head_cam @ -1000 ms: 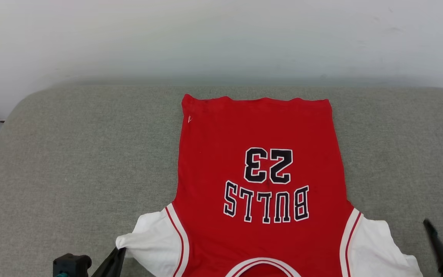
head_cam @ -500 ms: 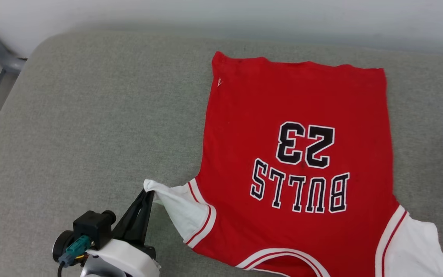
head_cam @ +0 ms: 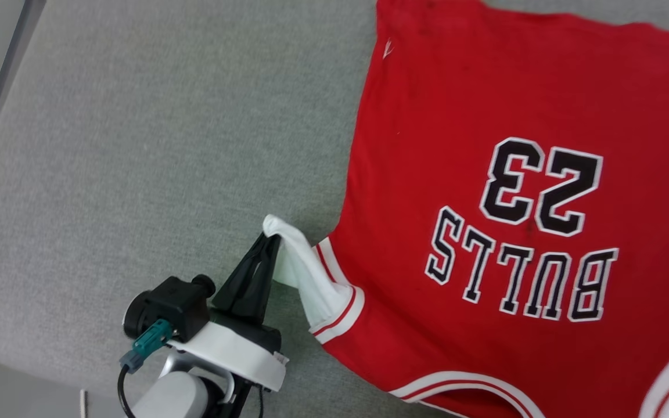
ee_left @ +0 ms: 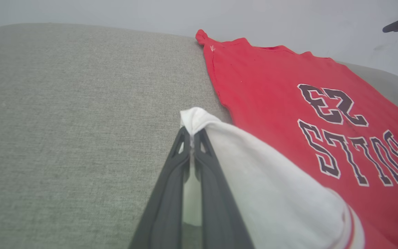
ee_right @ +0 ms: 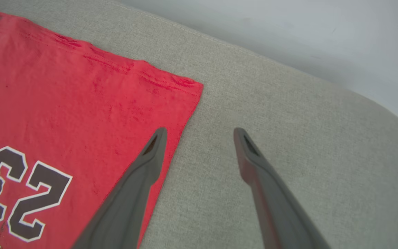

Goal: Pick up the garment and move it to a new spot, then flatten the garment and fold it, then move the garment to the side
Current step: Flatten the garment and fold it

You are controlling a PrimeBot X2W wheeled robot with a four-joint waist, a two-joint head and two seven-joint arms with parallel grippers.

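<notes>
- Grey fabric cushion (head_cam: 137, 145), head view: red garment (head_cam: 485, 104) lies flat on the cushion, lettering up. Left gripper (head_cam: 266, 242), near the cushion's front edge, is clamped on the white sleeve (head_cam: 305, 273) tip.
- Left wrist: sleeve tip held raised off the cushion; pale wall (ee_left: 116, 10) behind the cushion.
- Right wrist: right gripper (ee_right: 200, 133) spread wide, empty, over the cushion at the garment's hem corner.

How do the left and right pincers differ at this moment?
The left pincer is shut on the garment's white sleeve; the right pincer is open and holds nothing. The left pincer sits at the garment's sleeve end; the right pincer straddles its side edge near the hem, over the grey cushion. Both have long dark fingers.
</notes>
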